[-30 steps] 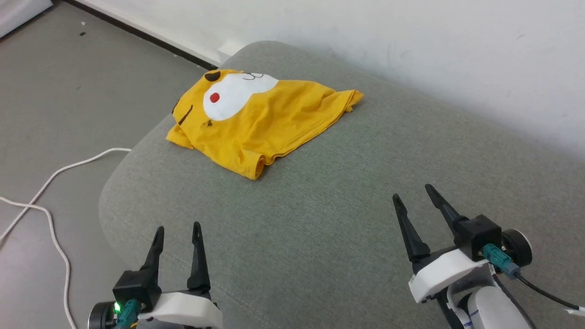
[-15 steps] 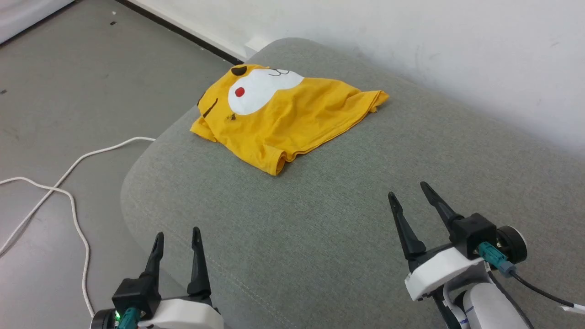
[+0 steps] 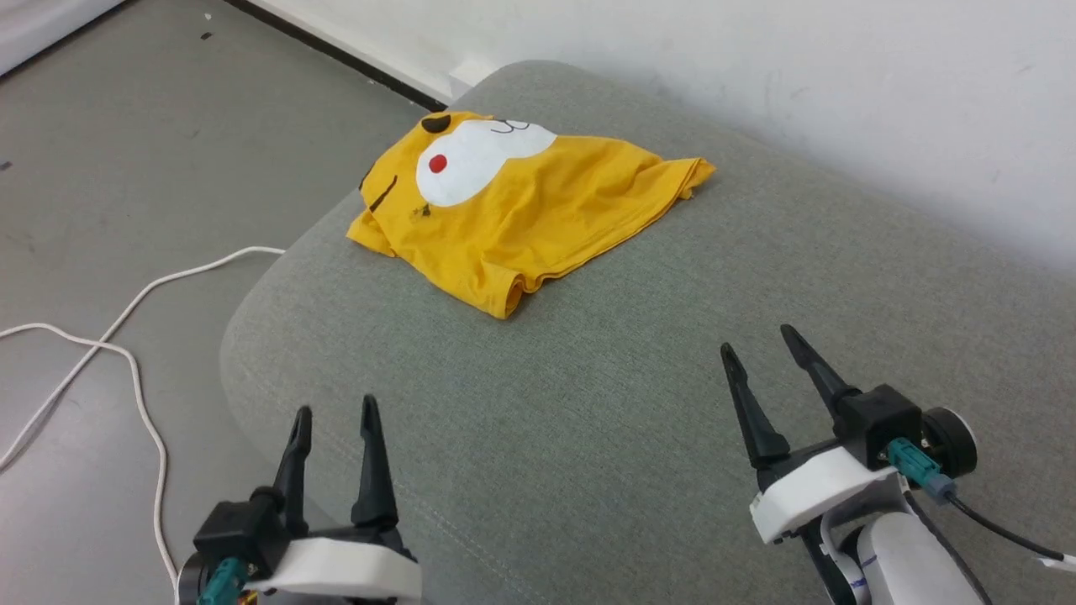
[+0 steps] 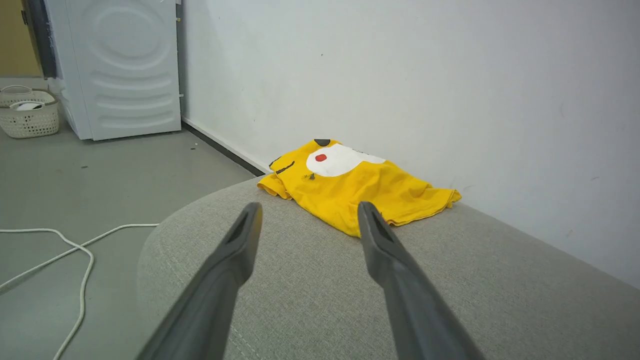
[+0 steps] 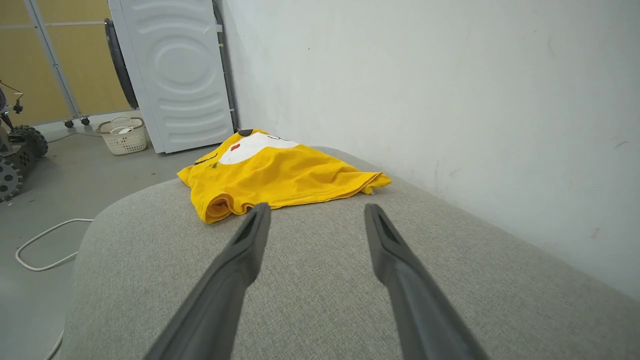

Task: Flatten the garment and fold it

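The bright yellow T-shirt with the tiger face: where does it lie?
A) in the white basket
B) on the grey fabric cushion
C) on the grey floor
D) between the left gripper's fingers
B: the bright yellow T-shirt lies rumpled on the grey fabric cushion, with nothing gripping it.

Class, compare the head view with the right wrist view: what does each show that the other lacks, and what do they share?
Head view, of the two: the left end effector, open, at lower left. Right wrist view, of the two: a white appliance, a pale basket beside it, a wheeled machine at the left edge. Shared: the garment lying rumpled on the grey cushion, the white cable on the floor, the white wall, the open right end effector.
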